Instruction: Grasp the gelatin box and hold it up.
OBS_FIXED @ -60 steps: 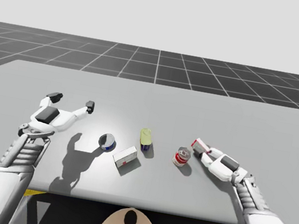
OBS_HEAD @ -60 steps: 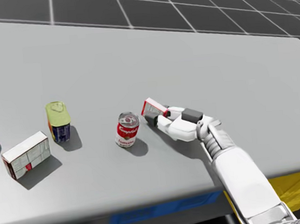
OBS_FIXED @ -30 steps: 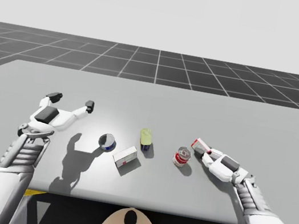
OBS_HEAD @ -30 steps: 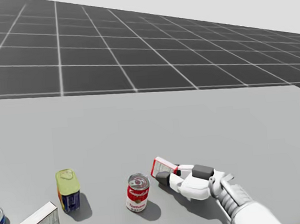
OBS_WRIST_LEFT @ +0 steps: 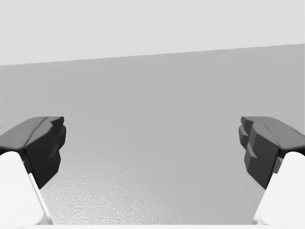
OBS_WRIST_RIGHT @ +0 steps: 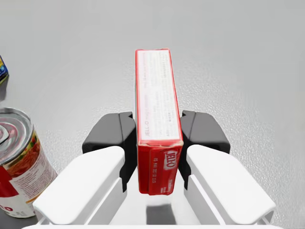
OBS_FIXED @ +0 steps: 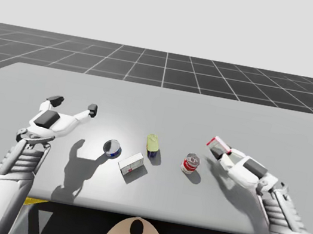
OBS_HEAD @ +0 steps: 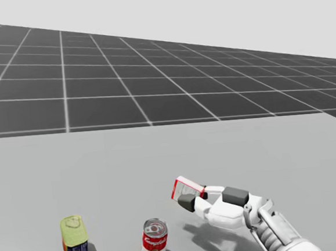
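Note:
The gelatin box [OBS_WRIST_RIGHT: 156, 129] is small, flat and red, and both fingers of my right gripper [OBS_WRIST_RIGHT: 156, 140] press it from two sides. It hangs clear above the grey table, its shadow below it; the box [OBS_FIXED: 219, 144] [OBS_HEAD: 186, 188] sits at the tip of my right gripper [OBS_FIXED: 223, 153] [OBS_HEAD: 191, 198] at the table's right. My left gripper [OBS_FIXED: 74, 104] stands open above the table's left part, its dark fingertips [OBS_WRIST_LEFT: 45, 143] wide apart with nothing between them.
A red-and-white can [OBS_FIXED: 190, 162] [OBS_HEAD: 154, 240] [OBS_WRIST_RIGHT: 16, 162] stands just left of the held box. A yellow-green tin [OBS_FIXED: 152, 145] [OBS_HEAD: 74, 240], a white box [OBS_FIXED: 131, 163] and a small blue can [OBS_FIXED: 112, 148] lie mid-table. The table's far half [OBS_FIXED: 165, 103] is bare.
My right gripper has lifted the gelatin box off the table and drawn it slightly right. My head has turned upward. The left arm has barely moved.

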